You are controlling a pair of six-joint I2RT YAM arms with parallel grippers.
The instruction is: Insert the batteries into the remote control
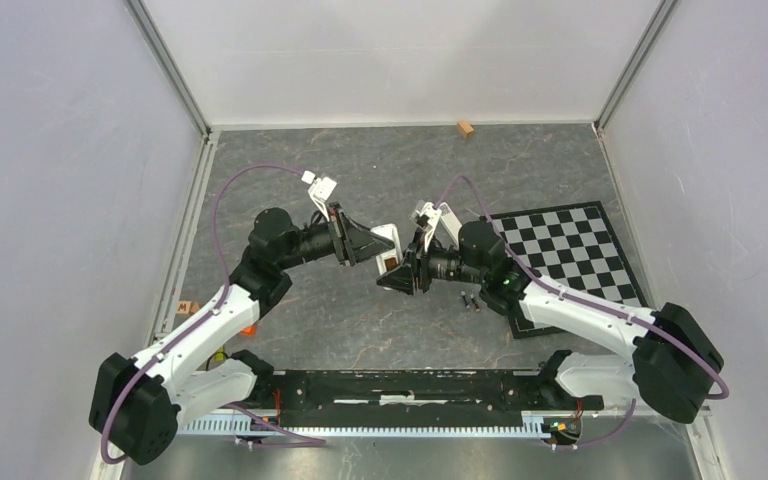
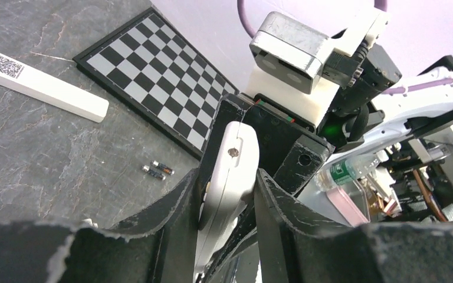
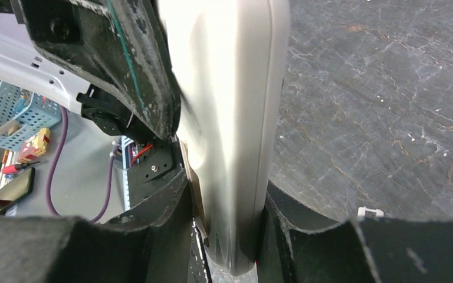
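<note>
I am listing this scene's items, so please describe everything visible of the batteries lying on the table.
Two batteries show: tiny thin cylinders with dark bodies and pale, metallic-looking ends; the one nearer the checkerboard seems to carry a brownish band. They lie flat on the grey, stone-patterned table, side by side and roughly parallel, just off the checkerboard's edge, not on it. Whether they touch each other is unclear. Nothing else touches them.
</note>
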